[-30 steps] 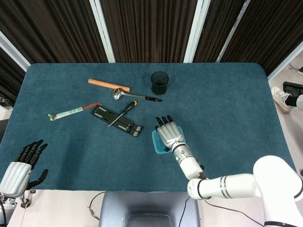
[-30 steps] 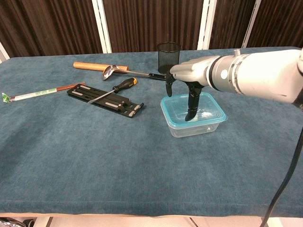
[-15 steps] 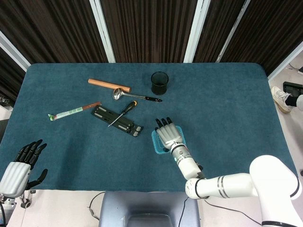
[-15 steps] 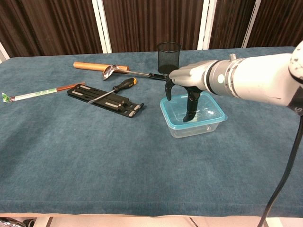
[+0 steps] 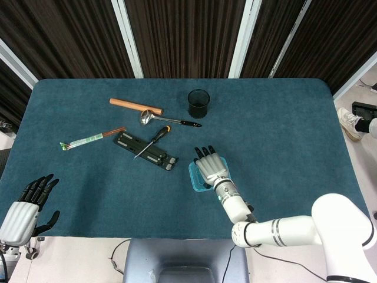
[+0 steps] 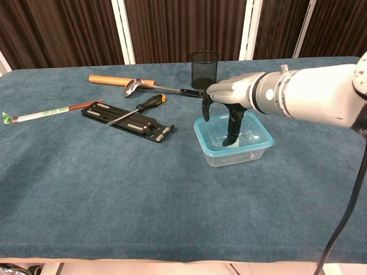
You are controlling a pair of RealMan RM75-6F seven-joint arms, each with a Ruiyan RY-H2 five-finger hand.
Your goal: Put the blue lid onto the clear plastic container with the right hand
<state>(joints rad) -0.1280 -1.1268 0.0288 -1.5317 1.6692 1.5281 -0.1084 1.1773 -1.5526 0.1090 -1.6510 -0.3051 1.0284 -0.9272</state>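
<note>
left hand point(image 5: 26, 206): off the table's near left corner, fingers apart, holding nothing
right hand point(image 6: 229, 109): over the container, palm down, fingers spread, dark fingertips point(image 6: 227, 140) on the lid
lid point(image 6: 255, 141): blue, sitting on top of the container
container point(image 6: 235, 156): clear plastic, about halfway back on the table, right of middle
table point(image 6: 114, 189): teal cloth
screwdriver point(image 6: 137, 109): on a black plate point(image 6: 126, 121), left of middle
cup point(image 6: 205, 69): black mesh, toward the far edge

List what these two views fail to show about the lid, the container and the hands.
- Blue lid: the chest view does not settle whether it is snapped fully shut; in the head view the right hand covers most of it.
- Clear plastic container: hidden under lid and hand in the head view.
- Right hand's fingertips: contact with the lid is unclear.
- Left hand: absent from the chest view.
</note>
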